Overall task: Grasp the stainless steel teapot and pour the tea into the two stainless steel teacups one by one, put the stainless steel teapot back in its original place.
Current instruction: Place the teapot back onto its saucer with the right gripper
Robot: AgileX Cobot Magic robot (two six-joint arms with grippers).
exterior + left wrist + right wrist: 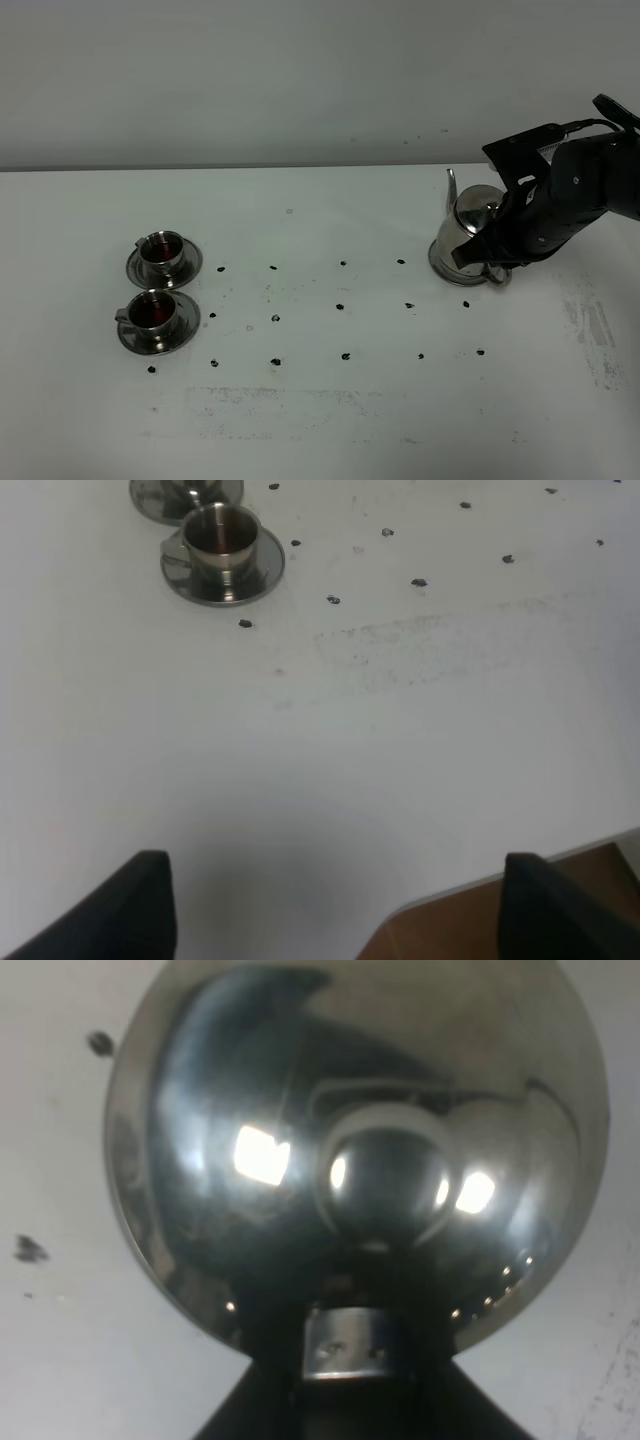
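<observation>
I see the right gripper (492, 262) closed on the stainless steel teapot (470, 222) handle, at 3 o'clock on the table (320, 420). Both teacups (162, 252) (153, 310), at 9 o'clock, hold dark tea. The left gripper (335, 910) stands open.

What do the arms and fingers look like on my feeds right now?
The right arm is matte black and chunky, with a black cable looping over its top. The left gripper shows only two black, blocky fingers. No markings or labels are visible on either.
</observation>
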